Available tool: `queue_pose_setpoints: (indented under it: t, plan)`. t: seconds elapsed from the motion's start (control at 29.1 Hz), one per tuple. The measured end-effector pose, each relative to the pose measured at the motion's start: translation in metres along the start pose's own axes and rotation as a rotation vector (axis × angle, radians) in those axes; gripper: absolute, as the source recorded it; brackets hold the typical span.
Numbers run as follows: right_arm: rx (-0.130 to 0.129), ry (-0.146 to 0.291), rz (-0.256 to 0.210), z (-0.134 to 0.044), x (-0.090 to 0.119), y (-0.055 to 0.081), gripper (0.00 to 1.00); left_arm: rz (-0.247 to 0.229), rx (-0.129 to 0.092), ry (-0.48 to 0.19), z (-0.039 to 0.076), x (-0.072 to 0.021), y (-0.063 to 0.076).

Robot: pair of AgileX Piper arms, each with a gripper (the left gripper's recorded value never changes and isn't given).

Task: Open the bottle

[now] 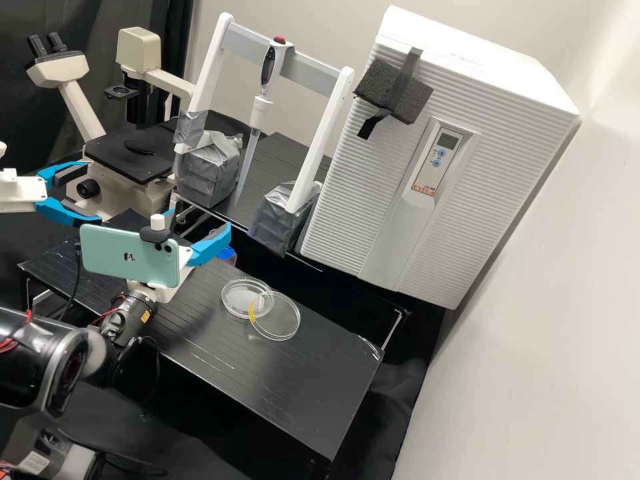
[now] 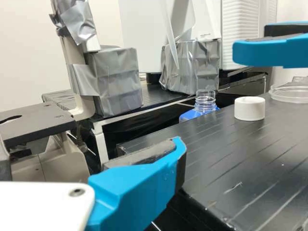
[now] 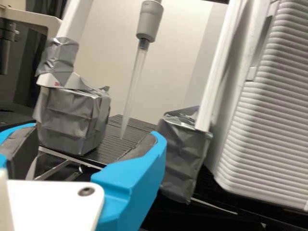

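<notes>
Standing uncapped just past the far edge of the counter [image 2: 231,159], the clear bottle [image 2: 204,103] had a bare threaded neck and a blue shoulder. Its white cap [image 2: 250,108] sat upright on the counter, near but apart. Left wrist view gave neck and cap. High view gave the left hand [image 1: 90,191] spread wide, empty. Right hand [image 3: 91,134] was also wide, empty.

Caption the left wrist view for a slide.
Neck open, the bottle rises behind the edge of the black bench; its white cap rests on top nearby.
</notes>
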Motion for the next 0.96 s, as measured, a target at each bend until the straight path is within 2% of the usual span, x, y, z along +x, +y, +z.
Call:
queue_pose_setpoints:
  t: [0.1,0.38,0.48,0.72,0.79,0.96]
  plan:
    - [0.019,-0.011,0.007,0.003,0.000,0.002,1.00,-0.007,0.011,-0.003,0.002,-0.0011,-0.002]
    - [0.019,0.000,0.001,0.002,0.000,0.002,1.00,-0.006,0.053,-0.010,0.004,-0.0005,-0.002]
    - [0.021,0.000,0.001,0.002,0.000,0.002,1.00,0.008,0.097,0.016,0.007,-0.0020,-0.001]
    - [0.026,0.000,0.001,0.002,0.000,0.002,1.00,0.036,0.164,0.042,0.015,-0.0045,0.003]
    - [0.026,0.000,0.001,0.002,0.000,0.002,1.00,0.043,0.174,0.050,0.015,-0.0053,0.005]
    - [0.026,0.000,0.001,0.002,0.000,0.002,1.00,0.059,0.182,0.053,0.016,-0.0064,0.009]
